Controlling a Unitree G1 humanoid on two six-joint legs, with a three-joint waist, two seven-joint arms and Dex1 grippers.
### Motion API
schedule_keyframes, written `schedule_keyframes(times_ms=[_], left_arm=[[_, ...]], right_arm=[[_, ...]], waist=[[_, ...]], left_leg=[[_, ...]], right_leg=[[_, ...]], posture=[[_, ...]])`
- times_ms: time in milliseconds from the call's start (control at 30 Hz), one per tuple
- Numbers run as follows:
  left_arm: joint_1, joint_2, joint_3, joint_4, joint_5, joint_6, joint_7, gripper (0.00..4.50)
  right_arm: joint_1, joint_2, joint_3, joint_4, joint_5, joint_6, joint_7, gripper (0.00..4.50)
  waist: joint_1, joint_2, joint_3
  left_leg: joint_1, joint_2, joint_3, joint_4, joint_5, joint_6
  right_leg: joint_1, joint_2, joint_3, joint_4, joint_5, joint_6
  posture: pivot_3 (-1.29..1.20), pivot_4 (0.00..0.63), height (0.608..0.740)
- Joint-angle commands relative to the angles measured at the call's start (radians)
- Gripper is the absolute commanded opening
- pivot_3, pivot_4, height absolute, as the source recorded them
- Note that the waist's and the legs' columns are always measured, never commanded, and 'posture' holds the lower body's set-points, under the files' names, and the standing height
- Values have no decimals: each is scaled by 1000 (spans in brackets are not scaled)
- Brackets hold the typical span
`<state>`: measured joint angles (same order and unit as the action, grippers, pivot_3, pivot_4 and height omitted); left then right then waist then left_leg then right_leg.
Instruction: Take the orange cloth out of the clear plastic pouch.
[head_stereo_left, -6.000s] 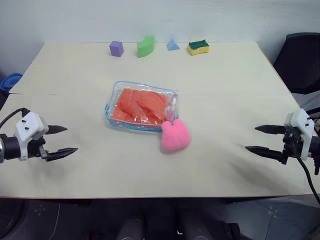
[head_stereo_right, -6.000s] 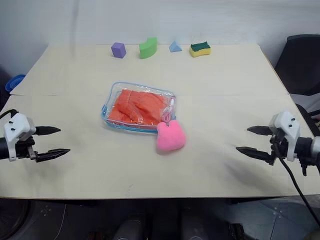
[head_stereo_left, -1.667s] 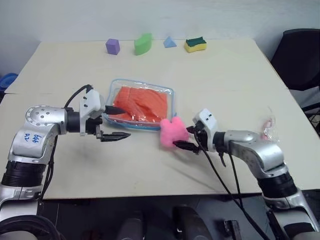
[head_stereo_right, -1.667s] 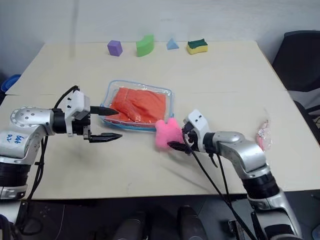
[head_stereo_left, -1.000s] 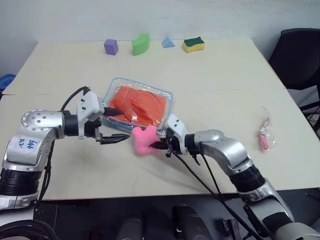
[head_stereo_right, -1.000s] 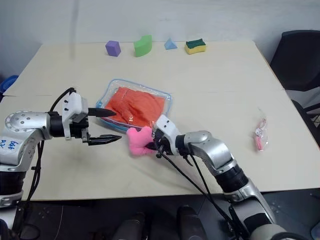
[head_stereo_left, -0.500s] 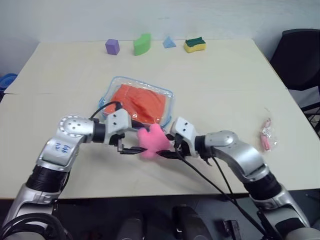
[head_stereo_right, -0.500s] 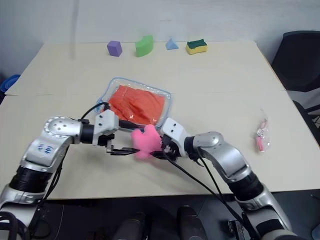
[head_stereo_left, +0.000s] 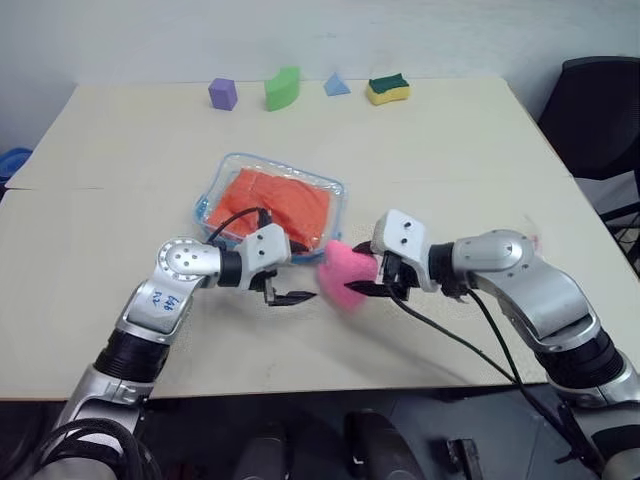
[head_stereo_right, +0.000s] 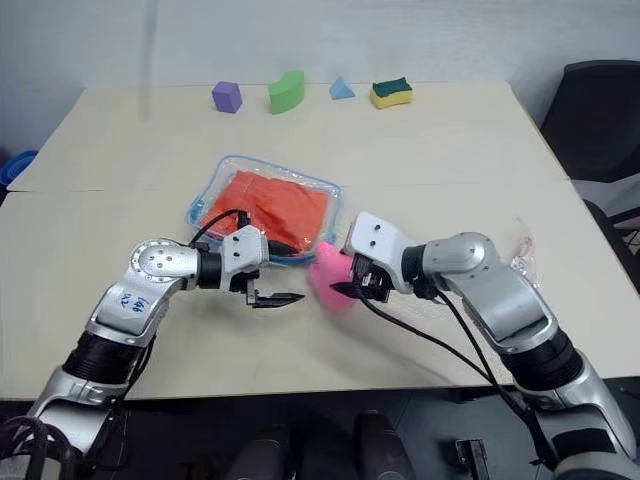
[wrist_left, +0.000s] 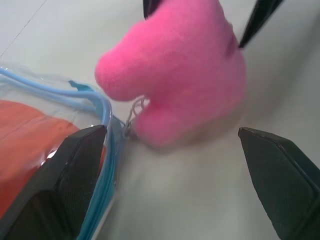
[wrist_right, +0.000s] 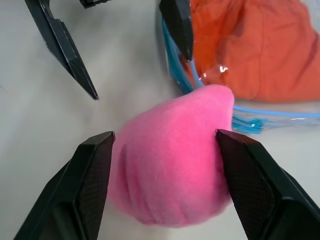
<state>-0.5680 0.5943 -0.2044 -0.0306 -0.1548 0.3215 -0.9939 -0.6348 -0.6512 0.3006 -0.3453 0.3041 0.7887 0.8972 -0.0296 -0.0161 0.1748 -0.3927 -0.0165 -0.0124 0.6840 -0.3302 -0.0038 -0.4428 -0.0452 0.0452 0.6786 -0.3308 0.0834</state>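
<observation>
Right wrist view: right gripper (wrist_right: 165, 155) fingers spread around pink fluffy ball (wrist_right: 172, 170); left gripper (head_stereo_left: 291, 283) spread, beside clear plastic pouch (head_stereo_left: 215, 190).

Clear plastic pouch (head_stereo_left: 268, 205): flat, rectangular, rounded corners, light blue edging. Lies flat on the pale surface (head_stereo_left: 430, 150), near its middle, turned a little askew to the surface's edges. See-through walls show glints of light.

Orange cloth (head_stereo_left: 272, 203): bright orange, soft, folded and wrinkled. Inside the pouch, filling most of it, flat under the plastic. No part visibly outside the blue edging.

From the right wrist view, the pouch's blue edge runs beside the cloth, with a small blue tab at the near corner. From the left wrist view, a thin loop of cord hangs at that corner.
</observation>
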Motion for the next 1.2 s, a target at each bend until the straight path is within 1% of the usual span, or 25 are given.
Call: schedule_keyframes(times_ms=[33, 167, 233, 333, 433, 567, 700, 800, 900, 967, 1067, 1200], left_arm=[[-1, 26, 68, -55, -41, 32, 3, 4500], [18, 61, 124, -98, -103, 81, -26, 4500], [28, 80, 155, -128, -145, 111, -38, 4500], [34, 97, 179, -157, -176, 138, -42, 4500], [27, 93, 168, -163, -175, 138, -37, 4500], [-3, 66, 98, -138, -124, 72, -45, 4500], [-59, 30, 23, -66, -58, -34, -64, 4500], [-135, -23, -32, 31, -13, -110, -74, 4500], [-222, -86, -81, 153, 38, -197, -86, 4500], [-252, -107, -101, 201, 60, -244, -104, 4500], [-264, -125, -120, 227, 74, -288, -130, 4500], [-247, -144, -135, 218, 83, -315, -143, 4500]], right_arm=[[19, 127, -16, 26, 62, 68, -64, 3307], [-1, 256, -44, 58, 90, 136, -140, 3307], [-5, 296, -74, 61, 117, 180, -168, 3687], [-9, 333, -98, 50, 155, 234, -191, 4472], [-30, 341, -122, 16, 198, 270, -190, 4472], [-109, 258, -193, -64, 284, 335, -139, 4472], [-189, 144, -246, -82, 340, 368, -95, 4472], [-231, 43, -241, -61, 330, 333, -42, 4472], [-256, -60, -224, -18, 283, 265, 11, 4472], [-243, -128, -191, 3, 222, 187, 43, 4472], [-168, -241, -121, 25, 88, 7, 93, 4472], [-51, -291, -128, 4, 37, -78, 100, 4472]], waist=[[-3, 0, 0], [-2, 0, 0], [-1, 0, 0], [2, 0, 0], [2, 0, 0], [3, 0, 0], [3, 0, 0], [4, 0, 0], [5, 0, 0], [5, 0, 0], [2, 0, 0], [2, 0, 0]], left_leg=[[0, 0, 0, 0, 0, 0], [1, 1, -2, 0, 0, -1], [1, 0, -2, 0, 0, -1], [0, 0, -3, 0, 0, -1], [0, -1, -4, 0, 0, -1], [0, -1, -4, 0, 0, -1], [0, -2, -4, 0, 0, -1], [0, -2, -5, 0, 0, -1], [-1, -3, -4, 0, 0, 0], [-1, -3, -4, 0, 0, 0], [-1, -2, -3, -1, 0, 1], [-1, -2, -3, -1, 0, 1]], right_leg=[[0, 1, 0, 0, 0, 0], [0, 1, 0, 1, 0, 0], [0, 0, 0, 1, 0, 0], [0, 0, 0, 1, 0, 0], [1, -1, -1, 0, 0, 0], [0, -1, -1, 0, 0, 0], [1, -1, -2, -2, 0, 0], [1, -1, -2, -4, 0, 0], [0, -1, -2, -4, 0, 0], [0, -1, -2, -4, 0, 0], [0, -1, -2, -4, 0, 0], [0, 0, 0, -3, 0, 0]], posture=[[0, 150, 740], [0, 150, 740], [0, 150, 740], [0, 150, 740], [0, 150, 740], [0, 150, 740], [0, 150, 740], [0, 150, 740], [0, 150, 740], [0, 150, 740], [0, 150, 740], [0, 150, 740]])
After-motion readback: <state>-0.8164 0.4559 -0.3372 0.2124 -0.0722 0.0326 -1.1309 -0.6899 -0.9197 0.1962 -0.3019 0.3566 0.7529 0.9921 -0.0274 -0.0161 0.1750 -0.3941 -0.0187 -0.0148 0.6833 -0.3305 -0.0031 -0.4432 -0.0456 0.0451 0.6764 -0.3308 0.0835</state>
